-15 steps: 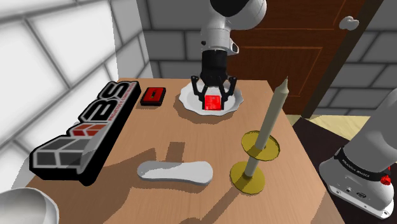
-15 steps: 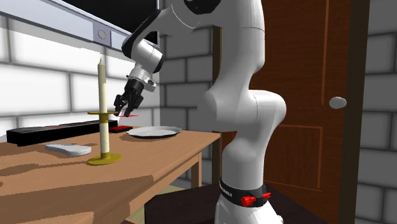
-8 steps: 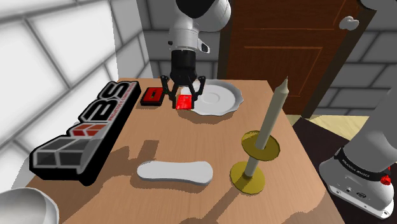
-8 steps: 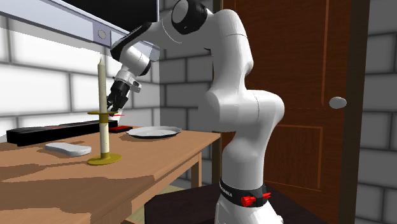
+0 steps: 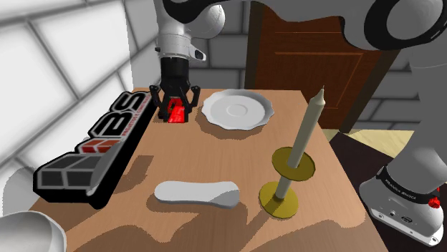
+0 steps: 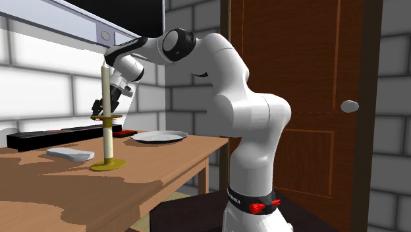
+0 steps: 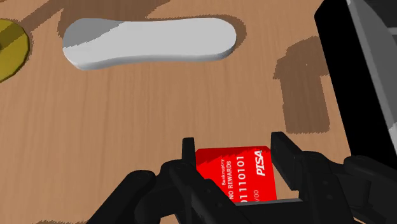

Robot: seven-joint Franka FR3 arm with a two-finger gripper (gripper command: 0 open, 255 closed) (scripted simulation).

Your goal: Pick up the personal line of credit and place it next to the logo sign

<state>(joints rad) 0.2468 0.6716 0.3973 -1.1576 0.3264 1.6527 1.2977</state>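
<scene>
**Card reaches the sign.** A white Franka arm's claw [image 5: 174,111] is clamped on the red personal line of credit [image 7: 236,173], a card printed "NO REWARDS". Its two black fingers press the card's side edges so it hangs below the hand.

The card is at the upper left of the shoulder view, just beside the far end of the black logo sign [image 5: 93,139], apparently positioned for release. Whether it touches the desk [image 5: 215,154] is hard to say, as the candle partly screens the claw in the second exterior view.

The white plate [image 5: 261,114], right of the claw, lies empty. At lower right, a yellow candlestick [image 5: 281,200] holds a pale candle [image 5: 306,132] upright. A white oblong piece [image 5: 197,194] lies flat at lower centre.
</scene>
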